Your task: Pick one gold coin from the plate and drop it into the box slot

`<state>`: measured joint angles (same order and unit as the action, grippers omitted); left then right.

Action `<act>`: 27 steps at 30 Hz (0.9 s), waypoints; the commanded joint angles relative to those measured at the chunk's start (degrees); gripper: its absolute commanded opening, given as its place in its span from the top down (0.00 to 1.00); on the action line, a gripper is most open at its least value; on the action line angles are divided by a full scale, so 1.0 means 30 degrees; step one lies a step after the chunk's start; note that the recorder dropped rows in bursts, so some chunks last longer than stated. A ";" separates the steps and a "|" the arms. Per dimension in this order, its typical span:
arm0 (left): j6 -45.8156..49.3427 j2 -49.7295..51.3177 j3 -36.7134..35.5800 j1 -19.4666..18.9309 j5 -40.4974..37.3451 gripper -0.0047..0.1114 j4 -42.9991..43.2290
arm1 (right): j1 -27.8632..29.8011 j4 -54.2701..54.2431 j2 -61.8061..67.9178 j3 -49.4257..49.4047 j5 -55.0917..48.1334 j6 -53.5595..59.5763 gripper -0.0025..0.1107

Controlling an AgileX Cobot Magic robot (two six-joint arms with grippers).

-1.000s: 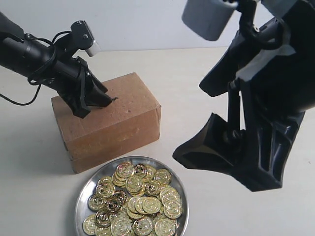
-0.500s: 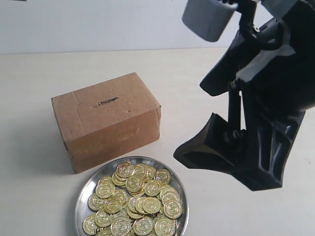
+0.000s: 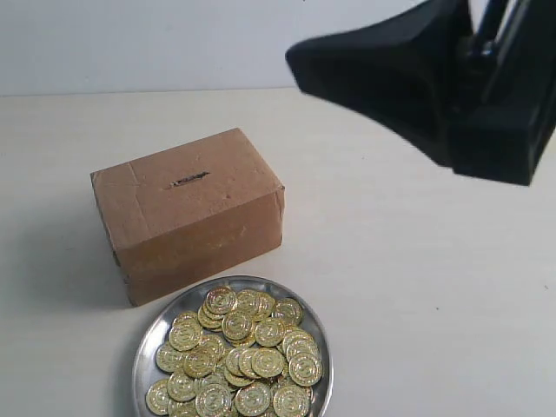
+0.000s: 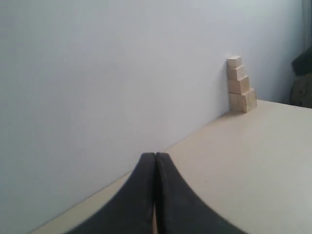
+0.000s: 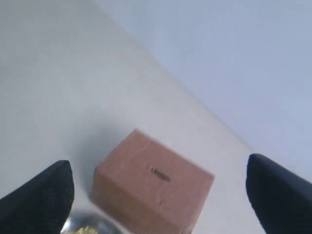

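Note:
The brown cardboard box (image 3: 187,213) stands left of centre, its dark slot (image 3: 189,181) on the top face. In front of it the silver plate (image 3: 142,358) is heaped with gold coins (image 3: 239,356). My right gripper (image 3: 347,61) hangs high at the upper right, well above the table. In the right wrist view that gripper (image 5: 157,163) is wide open and empty, with the box (image 5: 146,195), its slot (image 5: 160,174) and a sliver of the plate (image 5: 80,222) far below. My left gripper (image 4: 155,156) is shut with nothing showing between its fingers. It is out of the exterior view.
A small stack of pale wooden blocks (image 4: 240,85) stands against the white wall (image 4: 97,73) in the left wrist view. Cream tabletop (image 3: 417,287) spreads to the right of the box and plate.
The left arm lifted off the box top and left the exterior view. The right gripper rose from beside the plate to the upper right.

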<state>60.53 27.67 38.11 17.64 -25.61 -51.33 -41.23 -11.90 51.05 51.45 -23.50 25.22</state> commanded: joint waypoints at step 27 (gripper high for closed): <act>1.7638 -0.4903 -0.6487 -0.0808 0.2819 0.96 -1.6206 | 0.2477 -0.3405 -0.7357 -1.0560 1.3278 0.0735 0.19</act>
<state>113.36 15.11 18.88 17.25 -16.32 -99.28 -37.82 -21.79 32.87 19.93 17.53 27.15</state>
